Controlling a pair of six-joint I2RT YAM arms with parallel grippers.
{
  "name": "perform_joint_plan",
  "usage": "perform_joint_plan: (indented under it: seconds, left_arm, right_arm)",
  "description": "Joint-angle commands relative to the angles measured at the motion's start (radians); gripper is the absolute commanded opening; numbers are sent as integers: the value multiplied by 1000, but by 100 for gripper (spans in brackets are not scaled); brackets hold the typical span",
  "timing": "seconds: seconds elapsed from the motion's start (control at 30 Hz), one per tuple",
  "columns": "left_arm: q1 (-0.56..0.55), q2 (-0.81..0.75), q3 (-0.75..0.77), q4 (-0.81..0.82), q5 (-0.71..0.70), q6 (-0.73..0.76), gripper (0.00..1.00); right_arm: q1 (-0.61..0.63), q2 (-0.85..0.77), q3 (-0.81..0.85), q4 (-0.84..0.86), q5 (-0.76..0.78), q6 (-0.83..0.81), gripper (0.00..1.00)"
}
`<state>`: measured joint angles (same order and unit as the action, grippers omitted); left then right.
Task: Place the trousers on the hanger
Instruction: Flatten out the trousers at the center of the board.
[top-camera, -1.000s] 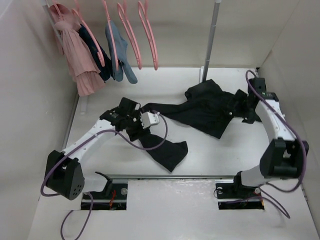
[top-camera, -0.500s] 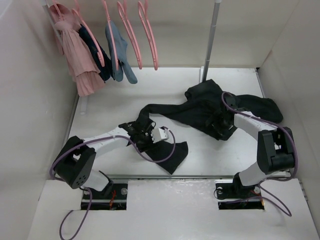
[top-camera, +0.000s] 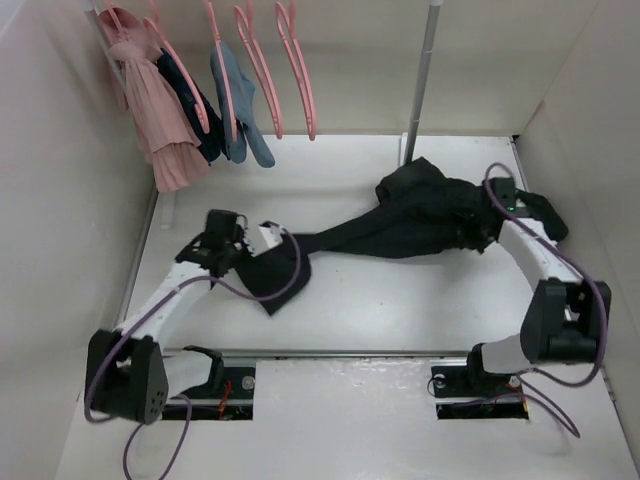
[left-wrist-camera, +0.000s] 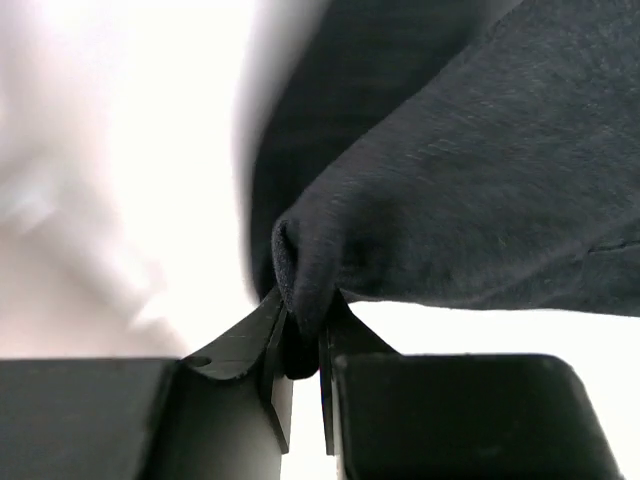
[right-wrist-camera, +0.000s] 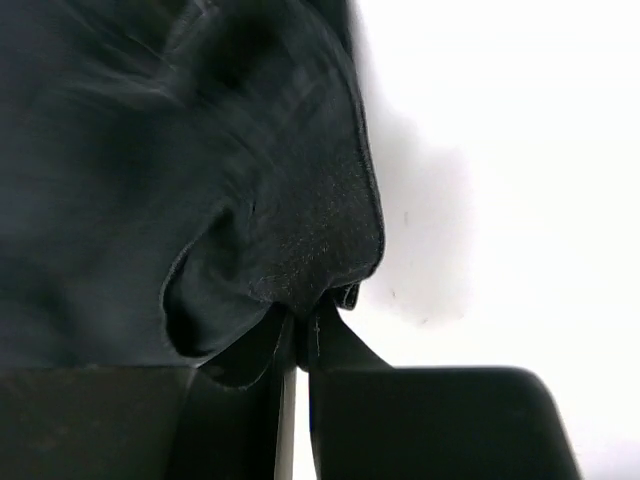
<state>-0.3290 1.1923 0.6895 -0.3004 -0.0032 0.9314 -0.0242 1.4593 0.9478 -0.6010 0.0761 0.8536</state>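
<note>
The black trousers (top-camera: 400, 222) lie stretched in a band across the middle of the table. My left gripper (top-camera: 262, 252) is shut on a fold at their left end. In the left wrist view that fold (left-wrist-camera: 330, 260) is pinched between the fingers of the gripper (left-wrist-camera: 303, 325). My right gripper (top-camera: 482, 215) is shut on the bunched right end. In the right wrist view the gripper (right-wrist-camera: 300, 325) pinches a hem of the dark cloth (right-wrist-camera: 300, 230). Two empty pink hangers (top-camera: 262, 72) hang from the rail at the back left, well away from both grippers.
On the rail's left hang a pink garment (top-camera: 160, 120), a dark navy one (top-camera: 195, 105) and a blue-grey one (top-camera: 240, 110). A grey upright pole (top-camera: 420, 80) stands at the back, just behind the trousers. White walls close in on both sides.
Both grippers have closed on the trousers. The left one has drawn its end leftward and the right one has drawn its end rightward, so the cloth is now pulled out long.
</note>
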Motion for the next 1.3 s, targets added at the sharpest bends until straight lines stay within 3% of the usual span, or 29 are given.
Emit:
perform_joint_plan:
  seconds: [0.0, 0.13, 0.33, 0.4, 0.47, 0.5, 0.57, 0.6, 0.63, 0.8, 0.93, 1.07, 1.27]
  left_arm:
    - [175, -124, 63, -29, -75, 309, 0]
    - [217, -99, 258, -222, 52, 334, 0]
    - [263, -11, 380, -376, 216, 329, 0]
    - [263, 0, 390, -420, 262, 348, 12]
    - [263, 13, 369, -433, 272, 339, 31]
    - [263, 13, 360, -433, 281, 322, 52]
    - [263, 13, 349, -404, 281, 272, 62]
    - [263, 13, 349, -404, 292, 271, 62]
    - [263, 13, 358, -416, 317, 271, 82]
    - [78, -22, 312, -359, 318, 153, 83]
    - [-211, 50, 260, -359, 367, 5, 82]
    - [-379, 72, 150, -327, 379, -22, 83]
    - [-398, 104, 59, -244, 381, 119, 86]
  right_arm:
    - [-69, -183, 236, -61, 181, -134, 0]
    - [-80, -229, 503, -170, 310, -238, 0]
    - [-129, -284, 546, -194, 254, -277, 0]
    - [-129, -284, 528, -194, 244, -298, 0]
    - [-151, -284, 497, -194, 231, -312, 0]
    - [-151, -284, 497, -194, 214, -312, 0]
    - [-172, -284, 486, -203, 185, -324, 0]
    - [-184, -284, 486, -203, 185, -338, 0]
    - [-184, -272, 486, -203, 171, -350, 0]
    - [-184, -222, 486, -203, 82, -369, 0]
    - [-184, -203, 477, -192, 30, -378, 0]
    - [-184, -203, 457, -192, 30, -396, 0]
    - [-184, -223, 422, -181, 39, -396, 0]
